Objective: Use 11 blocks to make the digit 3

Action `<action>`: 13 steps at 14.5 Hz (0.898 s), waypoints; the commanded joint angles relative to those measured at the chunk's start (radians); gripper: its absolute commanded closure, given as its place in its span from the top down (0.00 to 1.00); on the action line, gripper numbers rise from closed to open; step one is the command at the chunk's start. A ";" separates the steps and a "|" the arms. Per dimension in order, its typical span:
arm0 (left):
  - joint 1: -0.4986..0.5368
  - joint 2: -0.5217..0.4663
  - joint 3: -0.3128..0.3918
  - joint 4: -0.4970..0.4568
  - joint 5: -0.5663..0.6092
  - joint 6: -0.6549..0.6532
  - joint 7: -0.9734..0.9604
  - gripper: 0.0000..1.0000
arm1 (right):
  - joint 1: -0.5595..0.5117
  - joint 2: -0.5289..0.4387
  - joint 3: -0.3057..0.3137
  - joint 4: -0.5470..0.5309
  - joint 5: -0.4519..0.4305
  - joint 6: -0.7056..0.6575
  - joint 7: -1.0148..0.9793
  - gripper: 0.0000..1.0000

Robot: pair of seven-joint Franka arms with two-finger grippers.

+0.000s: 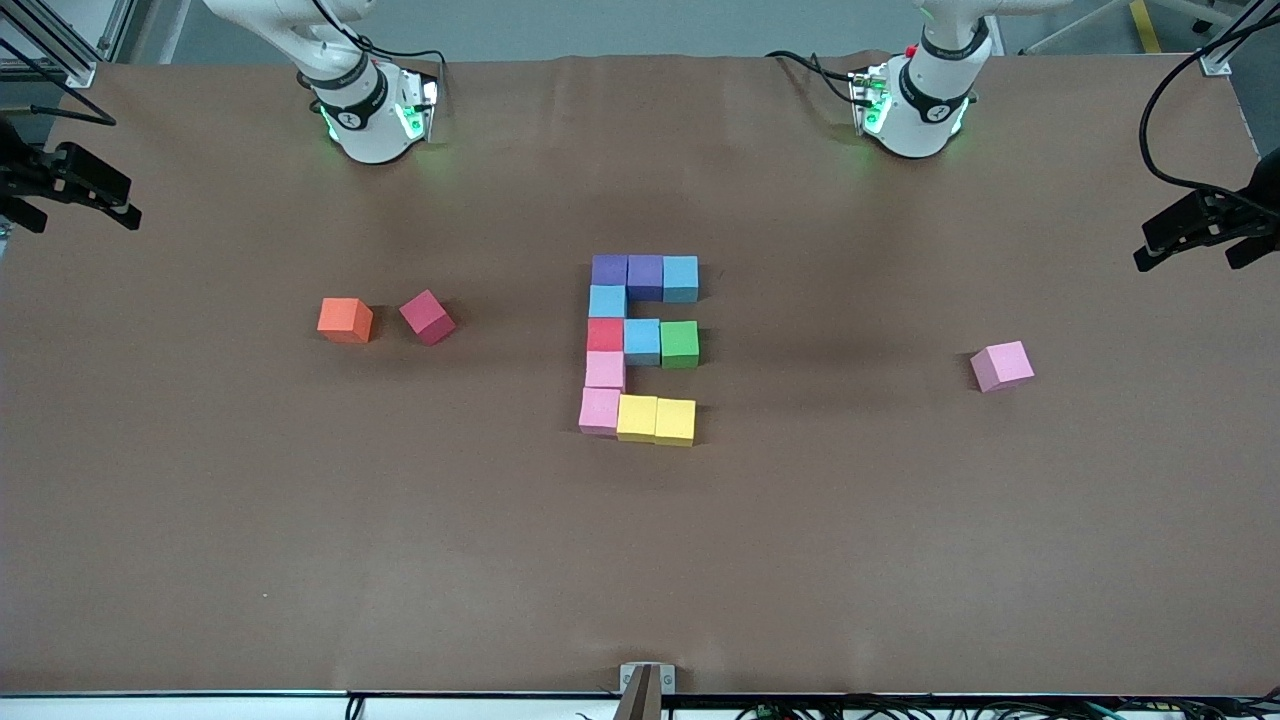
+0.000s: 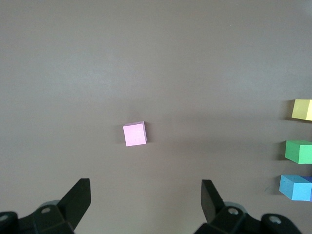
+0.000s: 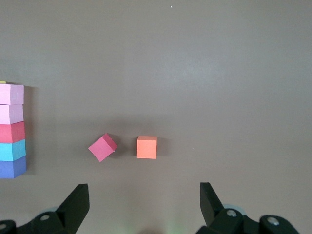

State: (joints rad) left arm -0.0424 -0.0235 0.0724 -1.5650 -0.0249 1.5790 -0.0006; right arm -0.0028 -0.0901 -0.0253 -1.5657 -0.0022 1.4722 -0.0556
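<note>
Eleven blocks (image 1: 641,345) complete only in front view; wrists glimpse edges.

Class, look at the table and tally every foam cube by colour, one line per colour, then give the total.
Purple foam cubes: 2
Light blue foam cubes: 3
Bright red foam cube: 1
Green foam cube: 1
Pink foam cubes: 3
Yellow foam cubes: 2
Orange foam cube: 1
Dark crimson foam cube: 1
Total: 14

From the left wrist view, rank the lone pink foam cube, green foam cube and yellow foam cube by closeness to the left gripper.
1. Lone pink foam cube, just ahead of the open left gripper.
2. Green foam cube, at the figure's middle prong tip.
3. Yellow foam cube, at another prong's tip.
</note>
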 commanded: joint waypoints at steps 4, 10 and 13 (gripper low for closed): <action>-0.005 -0.009 0.024 0.011 -0.018 -0.004 0.016 1.00 | 0.000 -0.010 -0.005 -0.013 0.013 0.022 -0.012 1.00; -0.005 -0.007 0.023 0.011 -0.017 0.004 0.017 1.00 | -0.006 0.009 -0.005 0.013 0.002 0.019 -0.043 1.00; -0.007 -0.003 0.023 0.011 -0.017 0.019 0.019 1.00 | -0.011 0.010 -0.007 0.015 -0.002 0.017 -0.062 1.00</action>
State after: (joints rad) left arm -0.0504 -0.0235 0.0938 -1.5595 -0.0249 1.5871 -0.0006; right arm -0.0046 -0.0857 -0.0318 -1.5632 -0.0026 1.4904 -0.0886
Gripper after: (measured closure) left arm 0.000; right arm 0.000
